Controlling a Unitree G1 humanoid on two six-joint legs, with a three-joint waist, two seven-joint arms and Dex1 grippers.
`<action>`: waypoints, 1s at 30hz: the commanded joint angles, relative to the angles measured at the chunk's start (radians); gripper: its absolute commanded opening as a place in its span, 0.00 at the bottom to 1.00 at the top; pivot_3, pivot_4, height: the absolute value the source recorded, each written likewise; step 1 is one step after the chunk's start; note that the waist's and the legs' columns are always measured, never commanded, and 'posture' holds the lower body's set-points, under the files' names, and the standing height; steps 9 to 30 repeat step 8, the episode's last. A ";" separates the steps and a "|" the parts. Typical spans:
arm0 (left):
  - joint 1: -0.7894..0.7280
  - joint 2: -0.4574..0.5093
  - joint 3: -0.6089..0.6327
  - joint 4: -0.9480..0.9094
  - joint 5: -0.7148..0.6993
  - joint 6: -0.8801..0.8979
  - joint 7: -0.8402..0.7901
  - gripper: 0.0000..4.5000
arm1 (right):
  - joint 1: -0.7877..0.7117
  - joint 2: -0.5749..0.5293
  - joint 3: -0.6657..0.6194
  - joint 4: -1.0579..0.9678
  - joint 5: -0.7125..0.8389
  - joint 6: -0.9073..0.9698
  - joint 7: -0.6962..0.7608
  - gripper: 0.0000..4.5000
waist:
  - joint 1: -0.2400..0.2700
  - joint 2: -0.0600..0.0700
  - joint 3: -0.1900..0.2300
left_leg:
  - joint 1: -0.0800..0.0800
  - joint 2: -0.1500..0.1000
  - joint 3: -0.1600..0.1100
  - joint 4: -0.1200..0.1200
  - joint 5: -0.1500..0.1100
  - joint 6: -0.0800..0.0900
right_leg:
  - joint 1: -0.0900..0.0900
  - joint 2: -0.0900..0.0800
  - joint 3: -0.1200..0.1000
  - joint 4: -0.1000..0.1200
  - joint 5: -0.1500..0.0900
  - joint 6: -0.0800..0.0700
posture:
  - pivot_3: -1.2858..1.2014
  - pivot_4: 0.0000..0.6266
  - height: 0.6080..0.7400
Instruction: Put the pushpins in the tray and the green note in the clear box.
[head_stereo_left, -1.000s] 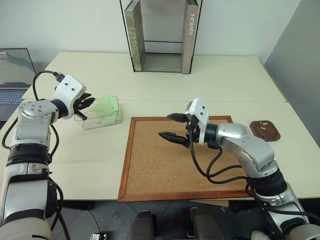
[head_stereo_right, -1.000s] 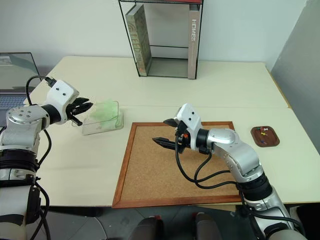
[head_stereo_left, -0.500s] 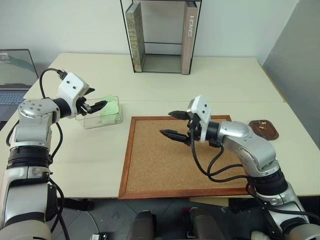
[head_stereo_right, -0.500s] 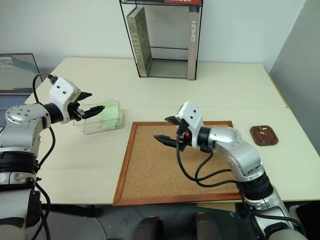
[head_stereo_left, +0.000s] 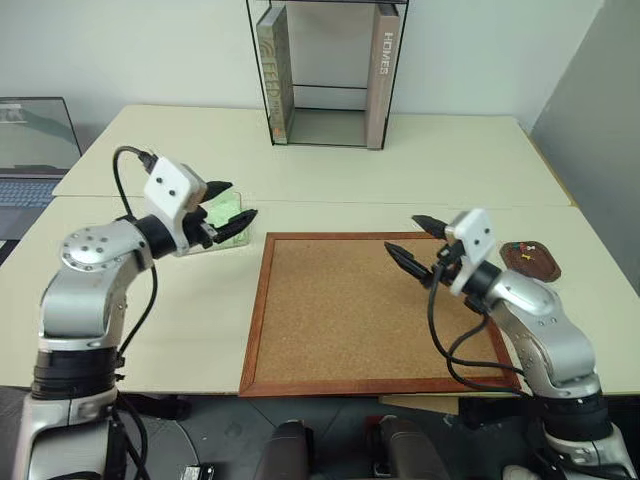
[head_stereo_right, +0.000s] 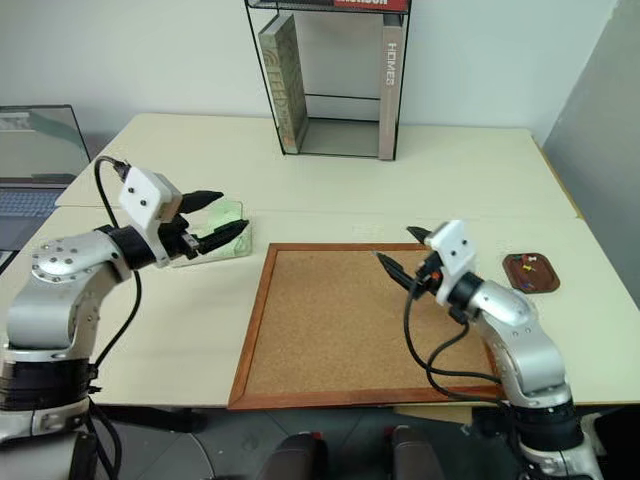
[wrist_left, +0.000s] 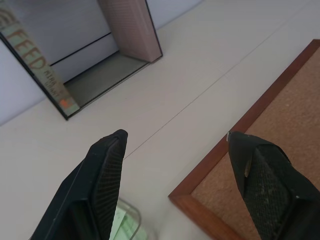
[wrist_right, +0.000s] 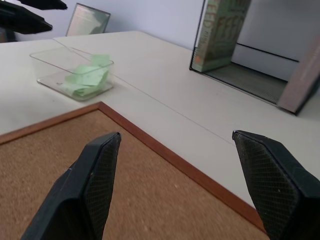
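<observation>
Both claws are seen open and empty: the left gripper (head_stereo_left: 232, 226) high above the table, the right gripper (head_stereo_left: 411, 243) over the cork board (head_stereo_left: 340, 310). The green note (wrist_right: 86, 77) lies in the box, which is shown well in the right wrist view; the pushpins (head_stereo_left: 525, 248) in the tray (head_stereo_left: 530, 262) are seen in the eye views. The box is well below the left claw.

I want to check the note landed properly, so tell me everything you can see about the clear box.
The clear box is a low, see-through plastic container with rounded corners and no lid on it. It sits flat on the cream table, just past the cork board's far left corner and apart from its frame. Pale green note paper lies crumpled inside it. The left hand is open high above the table, clear of the box.
</observation>
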 joint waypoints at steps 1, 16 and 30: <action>0.106 -0.046 -0.031 -0.167 -0.070 0.046 0.005 0.76 | 0.132 -0.052 -0.044 -0.106 0.052 -0.008 0.061 0.84 | -0.002 0.000 0.000 | 0.001 0.000 0.000 -0.001 0.000 0.000 | 0.000 0.000 0.001 0.000 0.000 0.000 | 0.52 0.24 1.00; 0.264 -0.093 -0.075 -0.272 -0.078 0.071 0.040 0.76 | 0.183 -0.084 -0.050 -0.102 0.075 0.001 0.084 0.84 | -0.013 0.000 0.000 | 0.003 0.001 0.000 0.000 0.001 0.001 | 0.002 0.001 0.000 0.000 0.000 0.000 | 0.52 0.24 1.00; 0.264 -0.093 -0.075 -0.272 -0.078 0.071 0.040 0.76 | 0.183 -0.084 -0.050 -0.102 0.075 0.001 0.084 0.84 | -0.013 0.000 0.000 | 0.003 0.001 0.000 0.000 0.001 0.001 | 0.002 0.001 0.000 0.000 0.000 0.000 | 0.52 0.24 1.00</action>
